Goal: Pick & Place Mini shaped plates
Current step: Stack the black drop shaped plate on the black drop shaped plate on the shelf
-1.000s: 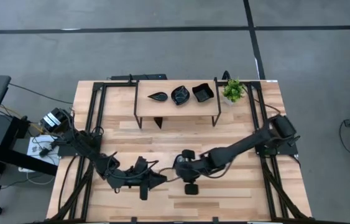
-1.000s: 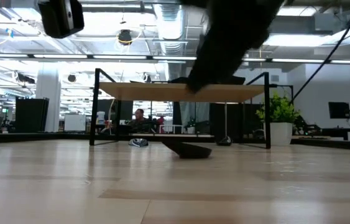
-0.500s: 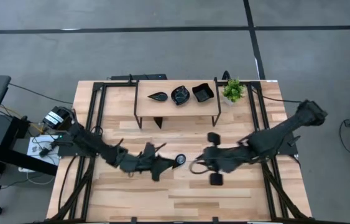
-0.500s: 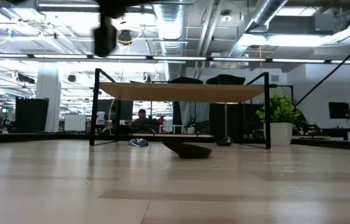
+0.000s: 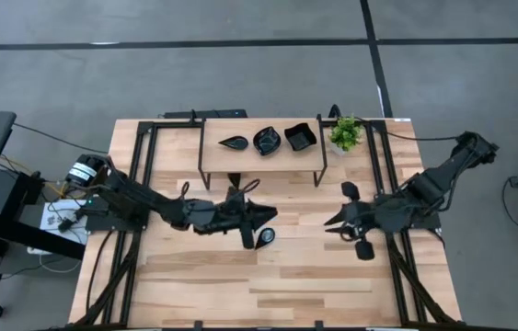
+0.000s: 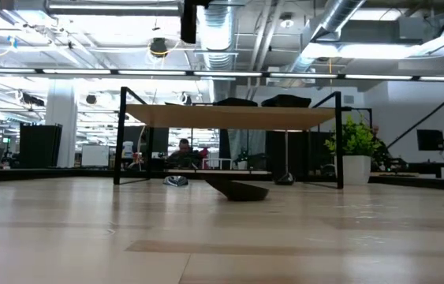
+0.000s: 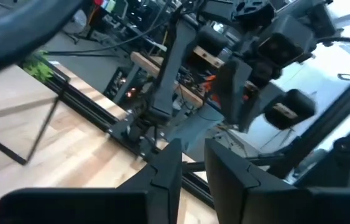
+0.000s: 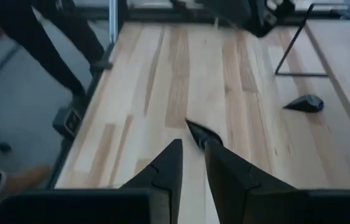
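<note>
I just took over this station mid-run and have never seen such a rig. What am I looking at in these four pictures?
It is a robot with two dark arms at a wooden table. One picture looks straight down, one sits at table height, and one camera rides on each wrist. The left tool and the right tool hang over the table, fingers slightly parted, holding nothing. On the small shelf sit three black mini dishes: a teardrop plate, a scalloped round plate and a square plate. A fourth plate lies under the shelf, and a fifth plate lies between the arms. A potted plant stands beside the shelf.
</note>
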Robot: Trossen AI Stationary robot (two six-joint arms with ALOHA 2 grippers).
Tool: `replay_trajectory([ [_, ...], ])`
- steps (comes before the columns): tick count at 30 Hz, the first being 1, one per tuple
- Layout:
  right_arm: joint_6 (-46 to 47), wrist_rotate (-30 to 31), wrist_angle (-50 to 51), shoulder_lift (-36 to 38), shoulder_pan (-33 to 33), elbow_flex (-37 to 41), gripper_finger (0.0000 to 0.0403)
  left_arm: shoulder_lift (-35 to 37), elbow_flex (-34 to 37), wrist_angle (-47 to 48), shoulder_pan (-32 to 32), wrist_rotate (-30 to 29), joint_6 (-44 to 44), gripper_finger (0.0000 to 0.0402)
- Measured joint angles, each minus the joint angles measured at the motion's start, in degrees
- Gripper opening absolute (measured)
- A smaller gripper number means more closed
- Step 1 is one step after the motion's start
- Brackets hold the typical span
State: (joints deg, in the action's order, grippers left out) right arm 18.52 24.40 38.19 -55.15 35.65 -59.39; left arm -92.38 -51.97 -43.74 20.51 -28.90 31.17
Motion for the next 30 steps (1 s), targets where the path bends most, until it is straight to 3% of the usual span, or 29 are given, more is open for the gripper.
replay_trajectory([
  [7, -4.58, 1.79, -1.11, 1.58, -0.14, 1.99, 0.0066, -1.22, -1.29, 2.81, -2.03, 2.01, 0.76, 0.0083],
  [15, -4.67, 4.35, 2.50, 3.77, -0.19, 2.01, 0.0066, -10.80, -7.30, 6.11, -2.03, 3.96, 0.36, 0.0083],
  [23, 0.29, 4.19, 5.10, 3.30, -0.05, 2.35, 0.0066, -15.01, -8.86, 7.26, -0.42, 6.92, -9.17, 0.0083],
  [30, 4.43, 4.02, 6.20, 3.34, -0.04, 4.75, 0.0066, -14.83, -8.84, 20.19, 2.11, 7.06, -3.27, 0.0083],
])
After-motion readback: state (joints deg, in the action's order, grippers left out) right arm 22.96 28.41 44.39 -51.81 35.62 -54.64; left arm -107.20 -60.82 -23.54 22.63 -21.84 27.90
